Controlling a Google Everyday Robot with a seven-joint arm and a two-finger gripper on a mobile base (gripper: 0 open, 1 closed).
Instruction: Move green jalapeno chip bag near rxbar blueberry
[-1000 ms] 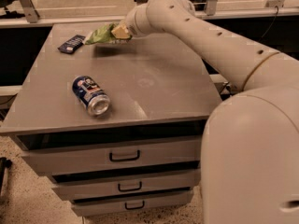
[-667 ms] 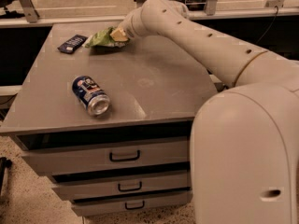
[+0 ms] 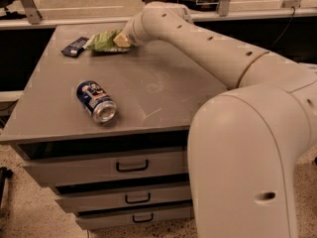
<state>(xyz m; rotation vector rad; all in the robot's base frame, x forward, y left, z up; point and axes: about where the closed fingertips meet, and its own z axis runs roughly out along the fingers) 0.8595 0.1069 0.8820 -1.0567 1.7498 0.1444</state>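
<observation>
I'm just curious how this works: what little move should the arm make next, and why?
Probably just draw the gripper up and away. It sits at one end of the green jalapeno chip bag, which lies on the table beside the rxbar blueberry, seemingly near enough.

Legible text: none.
The small flat dark navy wrapped bar (image 3: 75,46) carries white lettering, the crinkled light-green snack bag (image 3: 101,42) has whitish markings, and the blue-and-white metal can (image 3: 96,101), lying on its side, has a printed label, possibly a logo; no characters can be read. The gripper (image 3: 120,39) is at the bag's right end.
</observation>
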